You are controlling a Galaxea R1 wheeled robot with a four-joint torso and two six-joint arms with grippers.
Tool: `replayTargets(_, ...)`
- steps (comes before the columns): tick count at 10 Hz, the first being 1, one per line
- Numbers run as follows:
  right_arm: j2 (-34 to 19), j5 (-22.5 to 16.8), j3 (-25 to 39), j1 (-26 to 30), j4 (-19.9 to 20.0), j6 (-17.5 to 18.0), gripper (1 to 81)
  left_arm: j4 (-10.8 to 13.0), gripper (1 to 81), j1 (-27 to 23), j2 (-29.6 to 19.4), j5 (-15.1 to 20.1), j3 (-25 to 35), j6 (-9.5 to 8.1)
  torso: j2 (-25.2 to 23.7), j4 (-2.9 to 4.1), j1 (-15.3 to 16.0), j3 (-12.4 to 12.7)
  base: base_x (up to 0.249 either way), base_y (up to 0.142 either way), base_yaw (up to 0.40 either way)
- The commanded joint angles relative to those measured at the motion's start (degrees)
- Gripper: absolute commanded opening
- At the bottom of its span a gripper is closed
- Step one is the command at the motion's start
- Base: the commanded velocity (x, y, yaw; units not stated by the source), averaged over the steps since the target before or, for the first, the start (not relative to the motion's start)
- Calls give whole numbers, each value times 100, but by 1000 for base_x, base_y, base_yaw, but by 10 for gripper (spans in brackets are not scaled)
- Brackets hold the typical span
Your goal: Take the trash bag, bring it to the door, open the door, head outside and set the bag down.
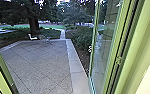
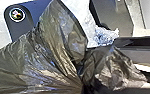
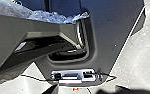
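The dark, shiny trash bag [image 2: 48, 50] spreads wide in the left wrist view, its folds gathered tightly at the bottom middle, where my left gripper [image 2: 83, 86] is shut on it. In the head view a glass door [image 1: 102, 52] with a green frame stands open at the right, swung outward. Paving outside [image 1: 41, 62] shows through the doorway. My right gripper [image 3: 88, 90] is open at the bottom of the right wrist view, two dark tips standing apart.
Green door-frame posts stand close on the left [image 1: 1, 67] and right [image 1: 127, 55]. A pale stone border [image 1: 74, 60] edges the paving beside shrubs [image 1: 78, 37]. A white chair [image 1: 32, 37] stands farther out near a tree trunk [image 1: 34, 23].
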Motion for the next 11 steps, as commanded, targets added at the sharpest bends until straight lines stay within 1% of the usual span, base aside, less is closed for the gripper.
replayTargets(1,-6,-385,-17,212,-23,-11,811,-40,10,-249,27,450,30,0,0,0,0,0,0,0,0)
replayTargets(4,-6,-385,-17,212,-23,-11,811,-67,10,-249,36,442,30,0,0,0,0,2,0,0,0)
replayTargets(5,3,-385,-17,212,-23,-11,811,-67,10,-249,36,442,30,0,0,0,0,2,74,0,0)
replayTargets(11,-6,-385,-52,204,-32,-11,811,-67,10,-249,36,442,30,1,-5,0,-11,4,129,0,0)
